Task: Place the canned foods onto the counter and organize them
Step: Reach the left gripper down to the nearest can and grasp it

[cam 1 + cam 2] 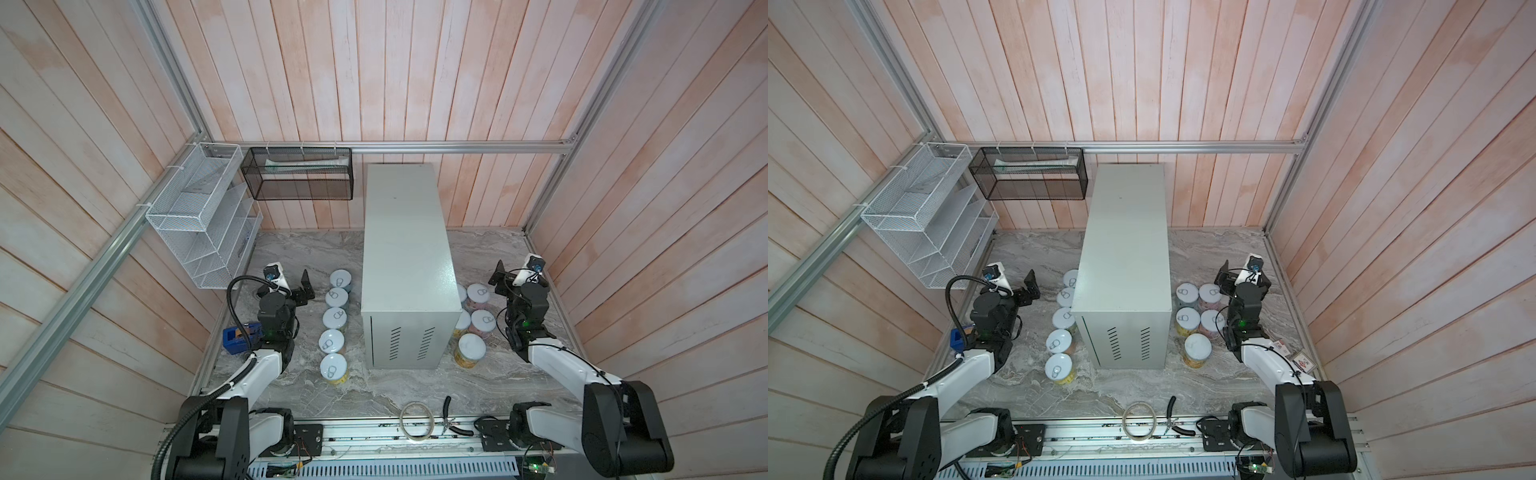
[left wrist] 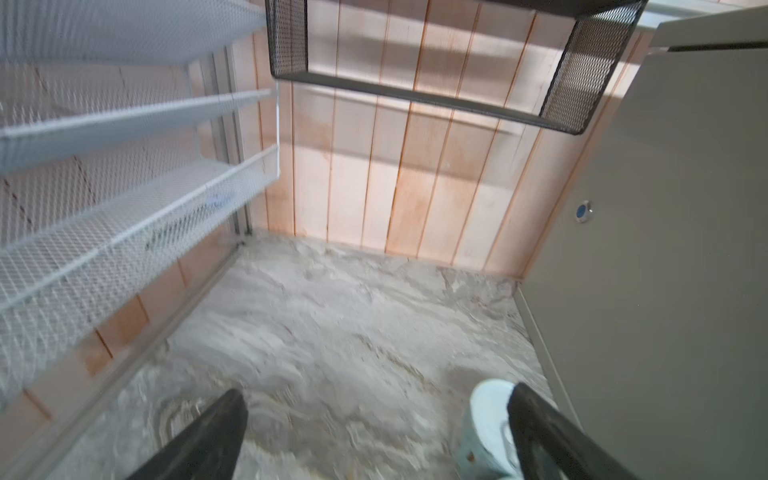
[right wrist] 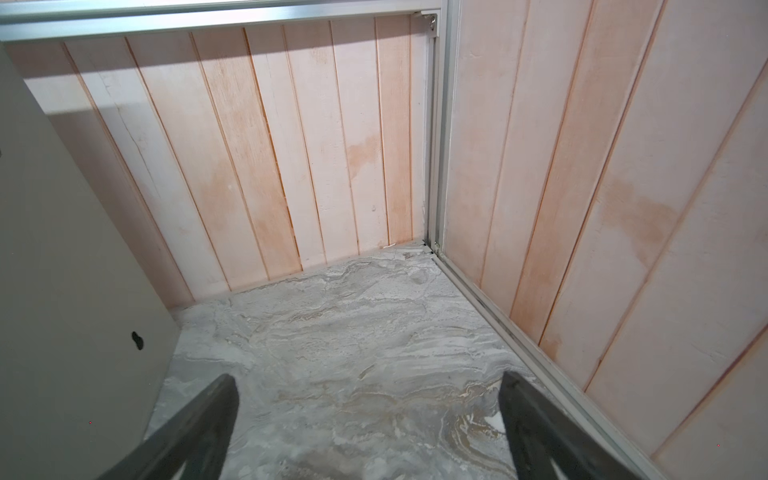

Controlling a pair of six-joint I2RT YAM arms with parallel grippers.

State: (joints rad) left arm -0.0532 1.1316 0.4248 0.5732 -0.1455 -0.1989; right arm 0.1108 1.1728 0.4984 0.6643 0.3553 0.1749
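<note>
One counter [image 1: 405, 249] stands bare-topped; five cans in a row [image 1: 334, 318] flank its left side, a cluster [image 1: 483, 321] of five its right. My left gripper [image 1: 307, 286] and right gripper [image 1: 496, 274] gape empty; the row's far can [image 1: 340, 279] sits just right of the left one.

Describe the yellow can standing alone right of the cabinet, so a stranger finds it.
Start at the tall grey cabinet in the middle. On its right, four cans form a square. The can stands alone in front of them, yellow-labelled, no pull tab visible on its lid.
</note>
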